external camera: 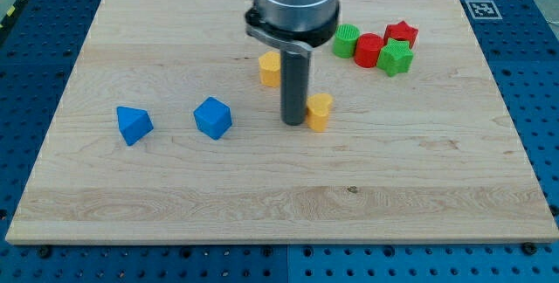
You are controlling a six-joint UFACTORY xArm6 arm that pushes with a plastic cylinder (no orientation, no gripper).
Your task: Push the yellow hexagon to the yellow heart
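A yellow hexagon (pixel 270 69) lies at the board's upper middle, partly hidden behind the rod. A yellow heart (pixel 320 111) lies below and to its right, near the board's centre. My tip (pixel 293 122) rests on the board just left of the yellow heart, touching or nearly touching it, and below the yellow hexagon.
A blue triangular block (pixel 134 125) and a blue cube-like block (pixel 212 117) lie at the left. At the upper right is a cluster: a green round block (pixel 346 40), a red round block (pixel 368 50), a red star (pixel 402 33) and a green star (pixel 396 58).
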